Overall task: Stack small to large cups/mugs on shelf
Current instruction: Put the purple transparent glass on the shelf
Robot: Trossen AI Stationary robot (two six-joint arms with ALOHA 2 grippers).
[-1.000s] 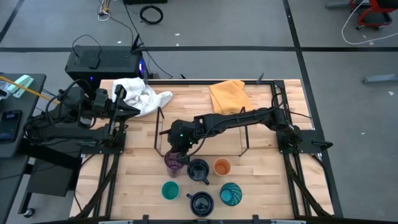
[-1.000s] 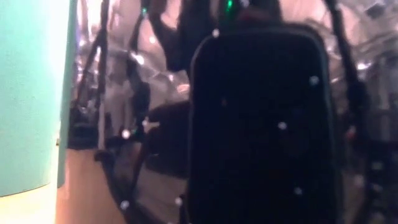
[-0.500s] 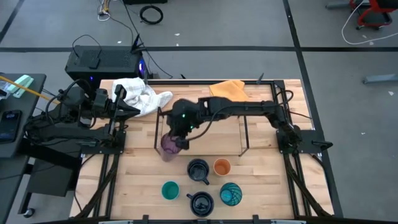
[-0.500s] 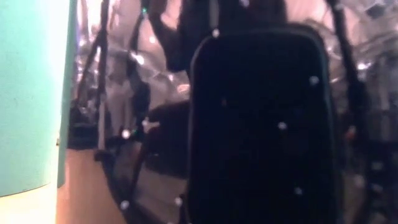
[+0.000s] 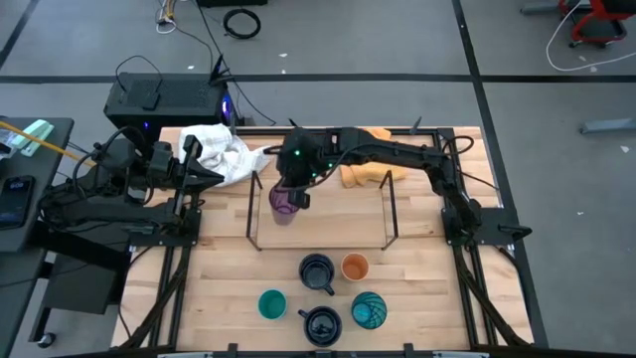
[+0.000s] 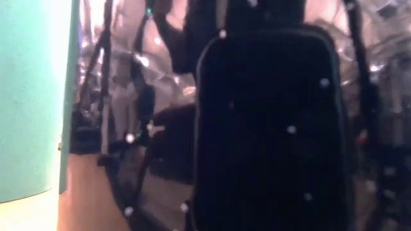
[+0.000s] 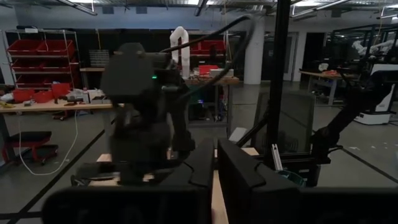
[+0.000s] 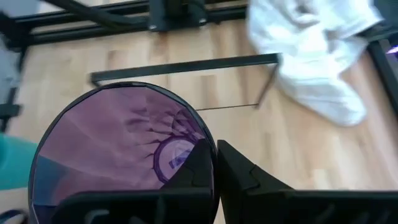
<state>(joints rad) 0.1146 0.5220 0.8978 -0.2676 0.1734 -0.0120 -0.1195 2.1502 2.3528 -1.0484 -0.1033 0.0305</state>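
White cloth [image 5: 225, 151] lay crumpled at the desk's [image 5: 417, 288] far left corner; orange cloth [image 5: 366, 159] lay at the far edge, partly covered. Black box [image 5: 165, 99] stood on the floor behind. Coiled cable [image 5: 242, 22] lay farther off.

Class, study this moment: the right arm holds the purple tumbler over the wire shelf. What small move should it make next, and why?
Probably carry the purple tumbler a little farther back, toward the wire shelf's far left corner, before lowering it. The right gripper is shut on its rim, holding it over the shelf's left end, while the other five cups, like the orange cup, wait on the table.
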